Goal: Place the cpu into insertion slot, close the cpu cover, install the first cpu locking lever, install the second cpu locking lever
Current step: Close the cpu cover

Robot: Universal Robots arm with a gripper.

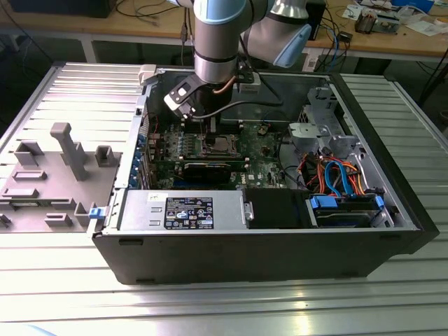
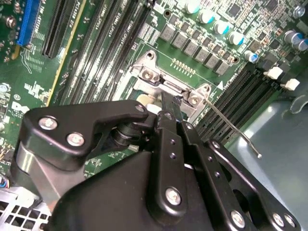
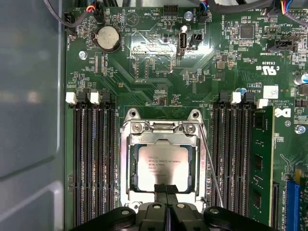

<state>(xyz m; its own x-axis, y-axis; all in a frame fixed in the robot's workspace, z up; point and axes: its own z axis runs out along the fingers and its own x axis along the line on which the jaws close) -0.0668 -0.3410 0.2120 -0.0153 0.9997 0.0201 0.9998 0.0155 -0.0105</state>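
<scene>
Gripper (image 3: 166, 188) up close: fingers pressed together, nothing between 'em, tips at edge of cpu cover (image 3: 124, 163). Cover's down over cpu (image 3: 163, 166), which sits in insertion slot (image 3: 133, 185). Wire lever (image 3: 211, 168) beside it angles up, unlatched. Cpu top has print, too small to read.

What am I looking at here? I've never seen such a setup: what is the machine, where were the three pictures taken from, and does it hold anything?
The machine is a robot arm reaching down into an open computer case that lies on a ribbed metal table. The exterior view comes from a camera off the arm; both wrist views come from cameras riding on the arm. In the first wrist view the gripper has its jaws shut, their tips at the edge of the cpu cover, a metal frame lying flat around the cpu. It seems to hold nothing. A thin wire lever juts out beside the cover.
</scene>
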